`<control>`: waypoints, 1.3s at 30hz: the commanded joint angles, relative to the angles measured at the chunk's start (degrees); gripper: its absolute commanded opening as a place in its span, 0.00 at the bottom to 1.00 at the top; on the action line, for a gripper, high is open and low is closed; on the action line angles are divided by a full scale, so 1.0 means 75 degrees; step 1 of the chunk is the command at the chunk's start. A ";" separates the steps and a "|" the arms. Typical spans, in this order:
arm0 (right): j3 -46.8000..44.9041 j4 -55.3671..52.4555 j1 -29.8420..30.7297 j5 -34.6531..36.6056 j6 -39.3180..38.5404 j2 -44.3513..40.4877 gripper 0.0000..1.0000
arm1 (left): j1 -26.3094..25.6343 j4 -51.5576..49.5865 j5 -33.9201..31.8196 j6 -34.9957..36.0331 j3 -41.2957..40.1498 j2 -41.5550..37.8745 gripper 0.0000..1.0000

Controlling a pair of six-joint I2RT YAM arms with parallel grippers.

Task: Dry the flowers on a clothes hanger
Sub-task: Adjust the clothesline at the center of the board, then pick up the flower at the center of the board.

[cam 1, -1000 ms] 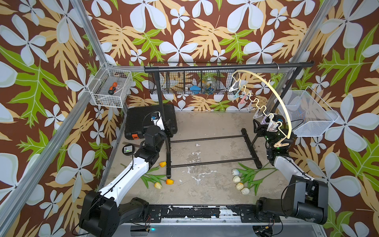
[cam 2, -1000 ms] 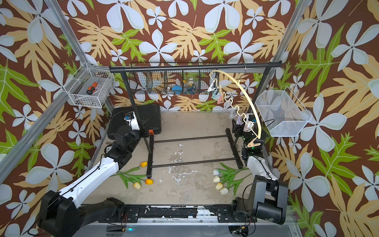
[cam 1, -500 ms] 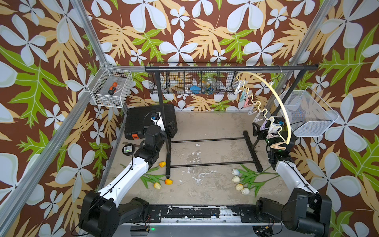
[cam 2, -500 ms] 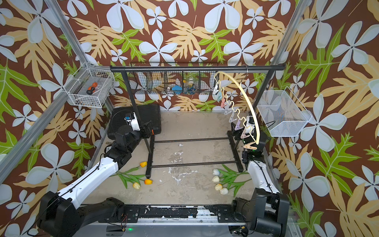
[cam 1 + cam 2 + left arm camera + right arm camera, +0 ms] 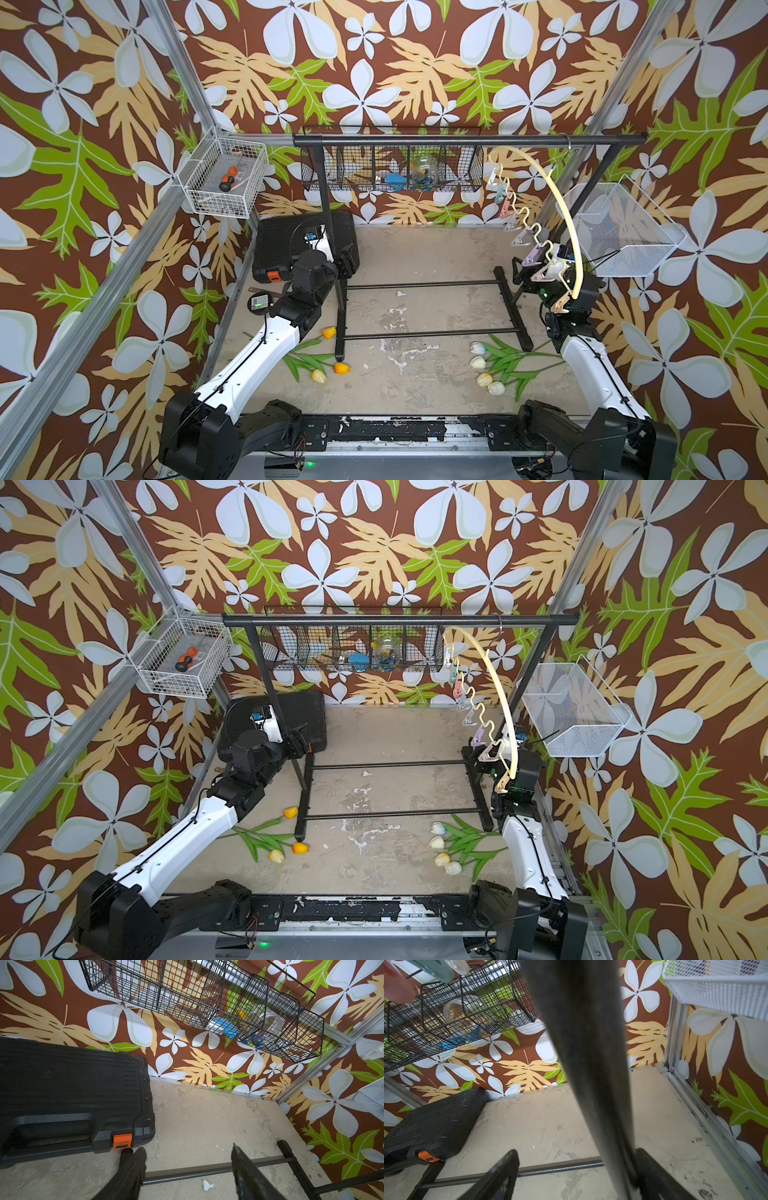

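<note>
A white wire basket fixed at the upper left of both top views holds an orange-and-black screwdriver. Along the back wall, a long black wire basket carries a clear jar and a blue object. A white mesh basket hangs at the right; what is in it cannot be made out. A closed black tool case with an orange latch lies on the floor at the back left.

The clothes hanger hangs by its hook from the right end of the garment rack, its pastel clothespins dangling in a row towards the right arm. The flowers lie on the floor in the lower part of the frame. The orange-yellow tulips are at the lower left, beside the rack's foot, and the white-cream tulips are at the lower right.

The left arm reaches up from the lower left corner, with its elbow bent. The left gripper sits just beside the rack's left post; in the wrist view its fingers stand well apart with nothing between them. The right arm rises along the right edge, and the right gripper is at the rack's right post, under the hanger's low end. In its wrist view the jaws are spread wide, with the post close against one finger and not clamped.
</note>
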 commanded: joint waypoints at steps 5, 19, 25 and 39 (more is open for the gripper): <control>-0.0331 -0.0864 0.0023 0.1043 0.0653 -0.0709 0.88 | -0.0020 -0.0418 -0.0258 -0.0263 0.0104 -0.0461 0.71; -0.0558 -0.3229 0.0023 0.3417 0.3308 -0.1384 0.84 | -0.0220 -0.1292 -0.0804 -0.0571 -0.0216 -0.1423 0.75; -0.0625 -0.4917 0.0017 0.3865 0.4491 -0.1424 0.78 | -0.1318 -0.1802 -0.1255 -0.0491 -0.0129 -0.1878 0.74; -0.1291 -0.6122 0.0035 0.3097 0.4631 -0.2149 0.78 | -0.2680 -0.2336 -0.1190 -0.0359 -0.0616 -0.1987 0.66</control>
